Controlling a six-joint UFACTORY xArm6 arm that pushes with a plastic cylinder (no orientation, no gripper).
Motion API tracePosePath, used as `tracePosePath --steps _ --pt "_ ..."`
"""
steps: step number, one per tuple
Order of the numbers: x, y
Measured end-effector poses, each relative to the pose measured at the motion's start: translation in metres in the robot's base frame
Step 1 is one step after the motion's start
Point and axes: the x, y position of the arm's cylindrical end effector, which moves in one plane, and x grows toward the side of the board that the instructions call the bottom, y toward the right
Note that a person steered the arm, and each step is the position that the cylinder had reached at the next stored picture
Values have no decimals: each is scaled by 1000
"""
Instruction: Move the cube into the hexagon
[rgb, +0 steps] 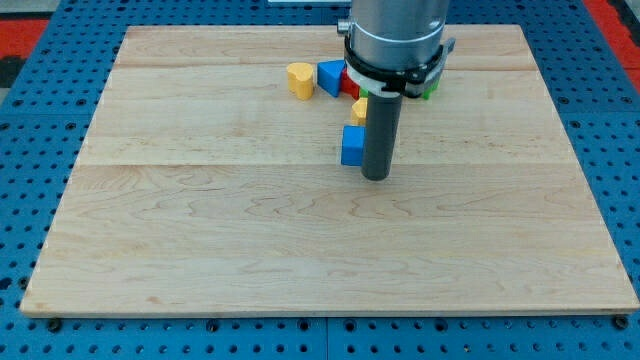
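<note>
My tip (375, 176) rests touching the blue cube's (352, 146) right side; the hexagon, probably yellow (359, 110), sits just above. No claw here.

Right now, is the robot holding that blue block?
No, nothing is held. I have no pincer, only a rod. My tip stands on the board just to the view's right of the blue cube, close beside it; whether they touch cannot be told.

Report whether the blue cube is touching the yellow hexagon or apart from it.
Cannot tell: the blue cube sits just below a yellow block that the rod mostly hides. My tip is at the cube's right.
</note>
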Motion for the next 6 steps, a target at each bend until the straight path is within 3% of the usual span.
tracePosePath --steps 1,3,4,5,6 --pt "20 -17" --pt "-29 -26" --pt "-31 -26" --pt "14 -26" --pt "25 -26"
